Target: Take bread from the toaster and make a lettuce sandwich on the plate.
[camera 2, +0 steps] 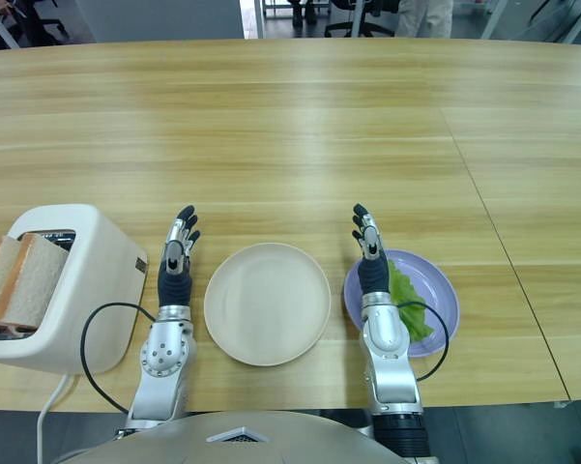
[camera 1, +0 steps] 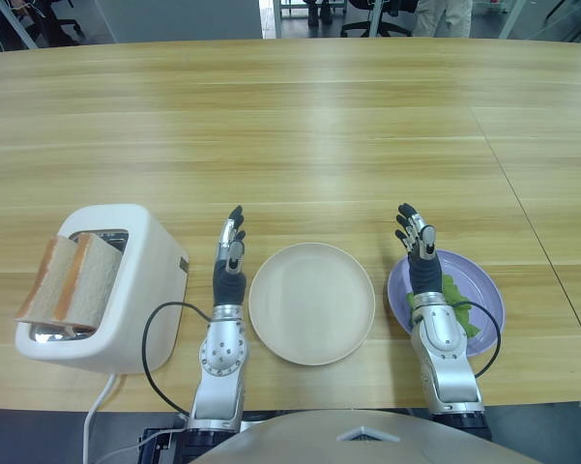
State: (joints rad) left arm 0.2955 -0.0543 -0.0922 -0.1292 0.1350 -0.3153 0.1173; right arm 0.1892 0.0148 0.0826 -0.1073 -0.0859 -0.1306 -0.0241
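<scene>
In the left eye view, a wooden table [camera 1: 319,126] carries everything in a row along its near edge. At the left of that row stands a cream toaster [camera 1: 140,280] with 2 bread slices [camera 1: 68,280] sticking up out of its slots, crusts brown, leaning slightly to the left. Just right of the toaster is the left hand [camera 1: 232,253], fingers stretched out straight toward the far edge and holding nothing. Beside it, near the middle of the near edge, lies a round cream plate [camera 1: 311,303]. Further right sits a purple plate [camera 1: 483,290] with a lettuce leaf [camera 1: 459,300] on it. The right hand [camera 1: 418,246] is over the left part of the purple plate, fingers also straight and gripping nothing; it is raised and touches neither the plate nor the leaf.

In the right eye view, the same row appears with the toaster at the left border and the bread slices still in the slots. A black cable [camera 2: 92,338] loops from the left wrist past the toaster's right side, and a white power cord [camera 2: 48,416] runs from the toaster's base over the near edge. A second black loop [camera 2: 435,333] crosses the purple plate beside the lettuce leaf. The cream plate lies between the 2 hands, apart from both.
</scene>
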